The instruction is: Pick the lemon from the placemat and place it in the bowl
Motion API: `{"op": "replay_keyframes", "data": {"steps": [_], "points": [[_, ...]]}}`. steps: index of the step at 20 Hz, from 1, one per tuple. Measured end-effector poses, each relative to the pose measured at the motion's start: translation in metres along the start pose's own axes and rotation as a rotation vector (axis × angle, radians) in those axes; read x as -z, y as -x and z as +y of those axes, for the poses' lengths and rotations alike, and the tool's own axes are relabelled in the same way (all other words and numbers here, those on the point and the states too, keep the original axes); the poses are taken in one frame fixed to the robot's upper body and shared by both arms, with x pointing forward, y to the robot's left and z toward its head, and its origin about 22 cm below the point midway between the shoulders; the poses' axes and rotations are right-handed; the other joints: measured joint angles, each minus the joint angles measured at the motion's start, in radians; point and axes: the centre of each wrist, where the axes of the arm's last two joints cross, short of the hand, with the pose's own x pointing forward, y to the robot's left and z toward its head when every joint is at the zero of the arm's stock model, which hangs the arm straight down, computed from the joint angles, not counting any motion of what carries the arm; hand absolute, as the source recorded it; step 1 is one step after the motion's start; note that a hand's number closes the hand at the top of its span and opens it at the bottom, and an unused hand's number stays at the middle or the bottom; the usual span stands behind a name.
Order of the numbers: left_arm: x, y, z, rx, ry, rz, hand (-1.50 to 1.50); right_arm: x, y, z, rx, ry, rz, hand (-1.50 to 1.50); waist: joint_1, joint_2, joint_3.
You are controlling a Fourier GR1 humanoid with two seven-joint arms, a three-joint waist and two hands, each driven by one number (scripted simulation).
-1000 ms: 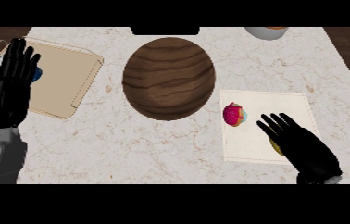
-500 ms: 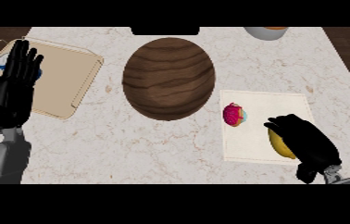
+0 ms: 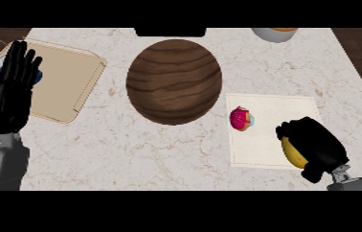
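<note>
A yellow lemon (image 3: 290,152) lies on the white placemat (image 3: 271,110) at the lower right. My right hand (image 3: 317,143) is curled round it from the right and hides most of it; only its left side shows. The dark wooden bowl (image 3: 174,81) stands in the middle of the counter, well to the left of that hand. My left hand (image 3: 17,85) rests open at the left edge, fingers up, over the beige tray.
A pink cupcake (image 3: 240,118) sits on the placemat's left part, between the lemon and the bowl. A beige tray (image 3: 68,82) lies at the left with something blue behind my left hand. A grey bowl (image 3: 275,34) shows at the top right.
My right hand has gone from open above the lemon to curled round it, settling lower on the placemat. The left hand has barely shifted.
</note>
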Motion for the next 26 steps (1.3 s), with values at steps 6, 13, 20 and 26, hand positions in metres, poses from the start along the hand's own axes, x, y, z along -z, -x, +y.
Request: {"op": "replay_keyframes", "data": {"steps": [6,13,20,26], "points": [[0.006,-0.002,-0.011,-0.011,0.036,-0.012,0.0,0.017,0.079,-0.023,0.101,-0.004,0.037,1.5,0.039,0.018,0.009],[0.013,-0.006,-0.03,-0.028,0.08,-0.037,0.0,0.02,0.169,-0.063,0.245,0.035,0.106,1.5,0.09,0.039,0.015],[0.013,-0.005,-0.029,-0.024,0.074,-0.037,0.0,0.012,0.221,-0.112,0.3,0.199,0.099,1.5,0.084,0.033,0.014],[0.012,-0.002,-0.02,-0.021,0.062,-0.029,0.0,0.013,0.237,-0.161,0.383,0.361,-0.049,1.5,0.068,0.026,0.013]]}}
